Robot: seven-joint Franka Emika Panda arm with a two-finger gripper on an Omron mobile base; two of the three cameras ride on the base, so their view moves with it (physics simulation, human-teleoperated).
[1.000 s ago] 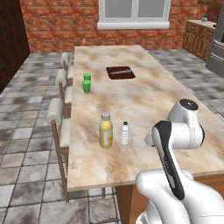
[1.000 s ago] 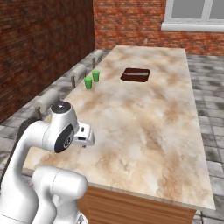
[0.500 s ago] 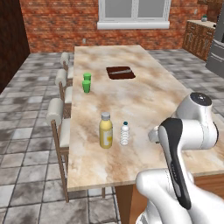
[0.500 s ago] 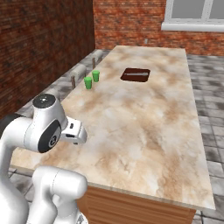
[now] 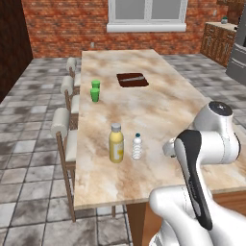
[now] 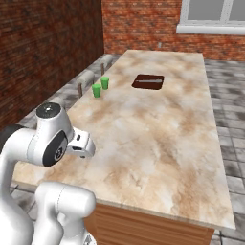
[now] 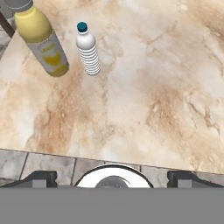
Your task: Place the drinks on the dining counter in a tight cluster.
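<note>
Arm's swung round toward the tabletop's (image 5: 158,103) near edge over the last second; pincer (image 7: 111,177) wide open, holding nothing. Juice (image 5: 116,143) and water (image 5: 137,146) stand just beside each other, already clustered. No green bottle anywhere I can see, so that one's next, I'd guess.

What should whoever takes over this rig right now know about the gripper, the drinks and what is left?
Gripper: open, empty, above the near edge of the beige marbled dining counter.
Fat yellow juice bottle with grey cap and small clear water bottle: upright, side by side with a small gap, near the stool-side edge.
Two bright-green cups stand farther along; not drinks.
Done: two drinks grouped.
Left: the third drink is not in sight on the counter; find it and add it.
</note>
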